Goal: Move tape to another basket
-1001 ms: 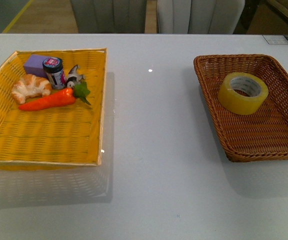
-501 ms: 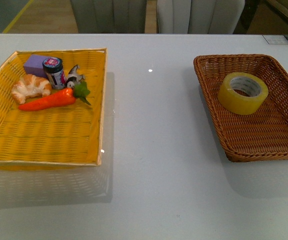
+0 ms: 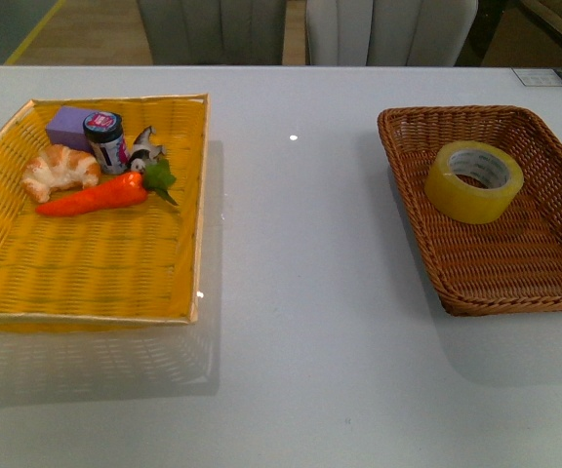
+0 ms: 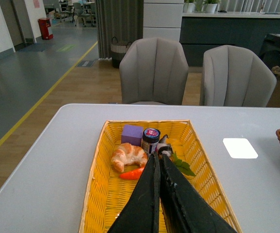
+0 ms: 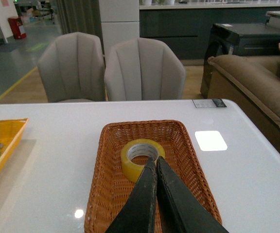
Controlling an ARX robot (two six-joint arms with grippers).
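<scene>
The yellowish tape roll (image 3: 474, 180) with a white printed core lies flat inside the brown wicker basket (image 3: 437, 263) at the right of the table. It also shows in the right wrist view (image 5: 132, 164), in that basket (image 5: 106, 194). My right gripper (image 5: 154, 158) is shut and empty, raised above the basket on the near side of the tape. My left gripper (image 4: 157, 155) is shut and empty, raised over the flat yellow tray (image 4: 101, 204). Neither gripper shows in the front view.
The yellow tray (image 3: 86, 283) at the left holds a croissant (image 3: 60, 168), an orange carrot (image 3: 96, 196), a purple block (image 3: 71, 125), a small jar (image 3: 105, 140) and a small toy figure (image 3: 145, 148). Grey chairs (image 4: 154, 68) stand beyond the table's far edge.
</scene>
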